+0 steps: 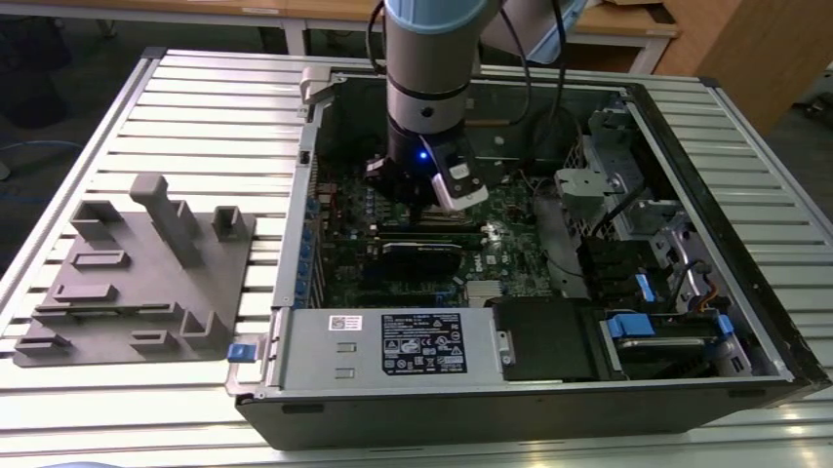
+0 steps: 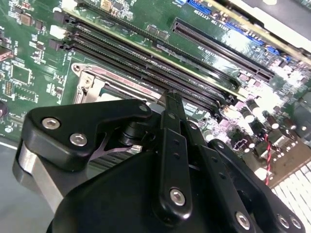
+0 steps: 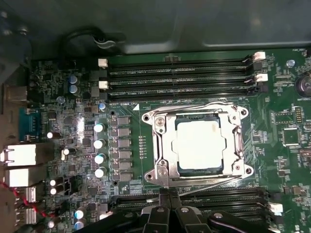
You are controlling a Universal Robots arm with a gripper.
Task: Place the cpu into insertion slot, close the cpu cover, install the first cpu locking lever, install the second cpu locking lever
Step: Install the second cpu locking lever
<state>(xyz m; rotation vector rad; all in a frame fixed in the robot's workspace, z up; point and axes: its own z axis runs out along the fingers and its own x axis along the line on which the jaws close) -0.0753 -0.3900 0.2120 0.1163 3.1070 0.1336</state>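
One arm (image 1: 430,58) reaches down into an open computer case (image 1: 729,195) in the exterior view, its gripper (image 1: 432,207) low over the green circuit board (image 1: 501,263). A grey fixture block (image 1: 143,273) lies on the table outside the case, well apart from the insertion slot's area and toward the exterior view's left.

In the second wrist view, the gripper (image 2: 170,97) has its black fingers (image 2: 174,141) drawn together to a single tip with nothing visible between them. That tip sits just beside the silvery rim of the insertion slot (image 2: 92,85). Long black memory slots (image 2: 146,63) run alongside the insertion slot on its far side.

In the first wrist view, the cpu (image 3: 199,144) lies flat inside the insertion slot (image 3: 194,171), its pale metal top showing through the window of the cpu cover (image 3: 163,145), which is folded down around it. One thin lever (image 3: 194,108) runs along the slot's edge nearest the upper memory slots (image 3: 180,80). A second lever (image 3: 209,182) runs along the opposite edge at a slight angle. The gripper (image 3: 168,199) sits just beside that second lever, fingers pressed together and holding nothing that shows.
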